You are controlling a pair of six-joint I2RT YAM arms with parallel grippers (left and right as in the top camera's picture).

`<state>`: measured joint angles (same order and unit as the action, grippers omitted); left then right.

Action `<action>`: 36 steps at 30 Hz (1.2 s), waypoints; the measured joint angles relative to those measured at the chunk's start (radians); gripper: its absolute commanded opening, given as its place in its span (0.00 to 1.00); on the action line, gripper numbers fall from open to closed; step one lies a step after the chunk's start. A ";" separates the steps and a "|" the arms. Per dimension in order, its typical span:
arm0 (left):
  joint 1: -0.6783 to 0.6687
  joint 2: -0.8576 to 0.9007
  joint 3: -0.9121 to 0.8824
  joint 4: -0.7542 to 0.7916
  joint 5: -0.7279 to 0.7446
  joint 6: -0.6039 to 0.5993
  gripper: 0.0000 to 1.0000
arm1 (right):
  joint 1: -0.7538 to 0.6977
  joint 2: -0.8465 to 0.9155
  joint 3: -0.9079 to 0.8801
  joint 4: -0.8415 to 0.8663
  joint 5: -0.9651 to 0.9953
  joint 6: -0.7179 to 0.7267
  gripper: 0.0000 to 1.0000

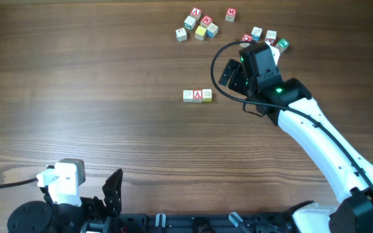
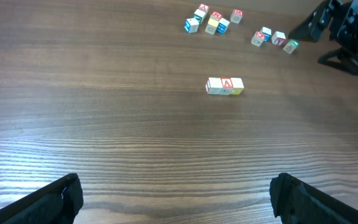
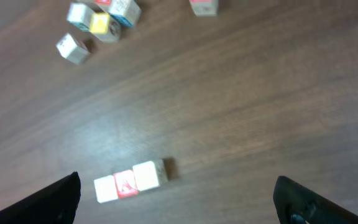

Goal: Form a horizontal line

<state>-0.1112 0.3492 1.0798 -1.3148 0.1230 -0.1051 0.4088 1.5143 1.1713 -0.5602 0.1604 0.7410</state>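
Observation:
Three small cubes touch in a row and form the horizontal line [image 1: 197,96] at mid-table: a whitish one at the left, a red-"A" one in the middle, a pale yellow one at the right. The horizontal line [image 2: 225,86] lies far ahead in the left wrist view. In the right wrist view the horizontal line [image 3: 129,182] is blurred, low and left of centre. My right gripper [image 1: 232,74] hovers open to the right of the row, apart from it. Nothing is between the fingers of the right gripper [image 3: 176,200]. My left gripper [image 1: 107,194] stays at the near edge; the left gripper [image 2: 176,196] is open and empty.
A cluster of loose letter cubes [image 1: 197,26] lies at the back, with a single cube [image 1: 230,13] to its right. Several more cubes [image 1: 264,37] sit just behind the right wrist. A black cable [image 1: 217,55] loops from the right arm.

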 measured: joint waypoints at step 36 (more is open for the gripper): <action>0.000 -0.001 0.000 -0.002 -0.003 0.000 1.00 | -0.209 -0.922 -0.316 0.370 -0.011 -0.503 1.00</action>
<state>-0.1112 0.3485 1.0798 -1.3170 0.1196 -0.1047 0.1993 0.5922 0.8555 -0.1902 0.1493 0.2379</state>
